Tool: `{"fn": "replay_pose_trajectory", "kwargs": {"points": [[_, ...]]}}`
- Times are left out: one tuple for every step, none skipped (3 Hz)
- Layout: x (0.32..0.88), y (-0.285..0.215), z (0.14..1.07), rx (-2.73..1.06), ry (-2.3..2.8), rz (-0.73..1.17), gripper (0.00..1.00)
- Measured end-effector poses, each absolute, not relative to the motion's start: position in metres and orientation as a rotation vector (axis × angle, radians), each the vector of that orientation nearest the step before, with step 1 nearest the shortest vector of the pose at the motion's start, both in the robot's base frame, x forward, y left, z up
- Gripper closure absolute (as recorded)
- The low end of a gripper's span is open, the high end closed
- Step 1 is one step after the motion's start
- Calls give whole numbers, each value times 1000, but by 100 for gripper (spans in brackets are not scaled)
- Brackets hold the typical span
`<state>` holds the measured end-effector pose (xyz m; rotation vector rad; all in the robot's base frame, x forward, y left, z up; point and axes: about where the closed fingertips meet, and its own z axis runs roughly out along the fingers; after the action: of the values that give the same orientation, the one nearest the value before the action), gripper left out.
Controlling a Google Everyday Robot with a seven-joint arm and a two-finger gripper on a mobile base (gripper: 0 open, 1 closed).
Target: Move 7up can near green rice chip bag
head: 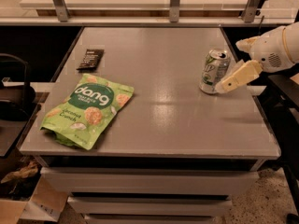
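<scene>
The 7up can [214, 71] stands upright on the right side of the grey table [163, 111]; it is silver-white with green markings and a pull-tab top. The green rice chip bag [88, 110] lies flat near the front left, with white "dang" lettering. My gripper [230, 65] reaches in from the right edge, just right of the can. It is open, with one cream finger [239, 75] low beside the can's near right side and the other [245, 44] behind it. It holds nothing.
A small black rectangular packet [90, 59] lies at the back left of the table. A metal rail frame [174, 3] runs behind the table. Drawers [149, 181] sit below the front edge. A dark object [16, 99] stands to the left.
</scene>
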<state>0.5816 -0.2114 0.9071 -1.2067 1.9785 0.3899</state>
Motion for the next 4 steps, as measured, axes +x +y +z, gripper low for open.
{"fn": "replay_pose_trajectory", "kwargs": {"points": [[581,-193,907,-1228,1933,450,0],[584,-182,898,-1239,1916,487,0],[591,-182,891,-1228,1910,505,18],[597,-185,885,-1217,1905,520,42]]}}
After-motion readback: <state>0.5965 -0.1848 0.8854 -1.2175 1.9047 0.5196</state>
